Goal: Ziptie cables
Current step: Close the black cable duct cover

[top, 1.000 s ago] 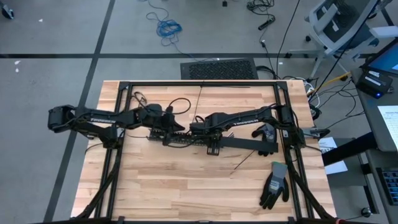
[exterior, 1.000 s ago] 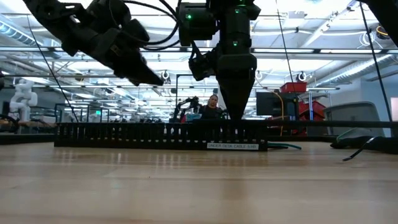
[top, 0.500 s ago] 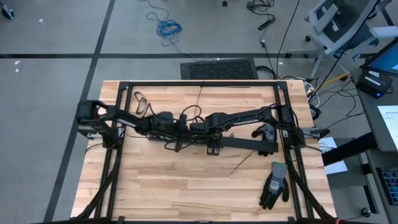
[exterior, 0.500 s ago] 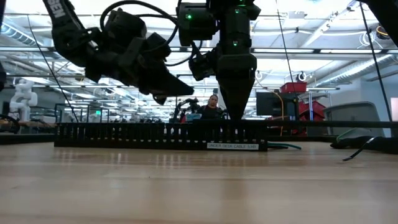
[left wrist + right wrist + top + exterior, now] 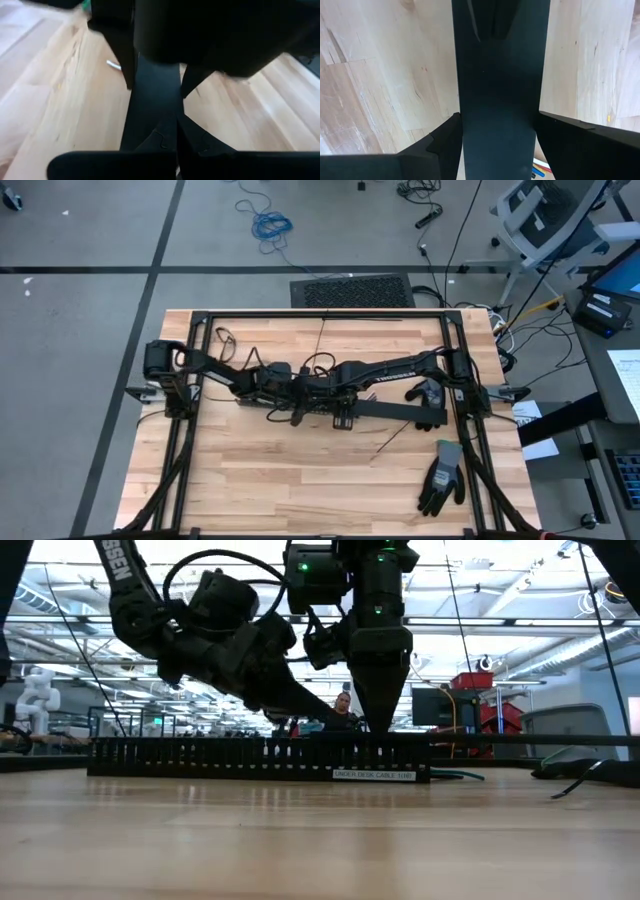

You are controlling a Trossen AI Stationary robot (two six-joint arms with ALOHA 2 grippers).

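A long black slotted cable tray (image 5: 250, 755) lies across the middle of the table (image 5: 300, 480). My right gripper (image 5: 378, 730) points straight down and is shut on this tray. My left gripper (image 5: 325, 718) is shut; it slants down from the left, its tip just above the tray beside the right gripper. I cannot tell whether it touches the tray. Of the cables, only coloured ends (image 5: 540, 170) show, beside the tray under my right gripper. The tray and the arms hide the remainder. My right gripper holds the cable tray's two long sides (image 5: 470, 125) between its fingers (image 5: 445, 137), one on each side. The fingers come from above, pointing down, and lie across the tray. The tray rests flat on the table.
A thin black zip-tie strip (image 5: 390, 442) lies on the wood near the tray's right part. A grey-and-black glove (image 5: 440, 475) lies near the right front corner, another glove (image 5: 428, 392) by the tray's right end. A black frame (image 5: 320, 313) borders the table.
My left gripper has swung toward the table's right and sunk, tipping up toward level, until its shut tip stands next to my right gripper just above the tray. The tray has stayed where it was.
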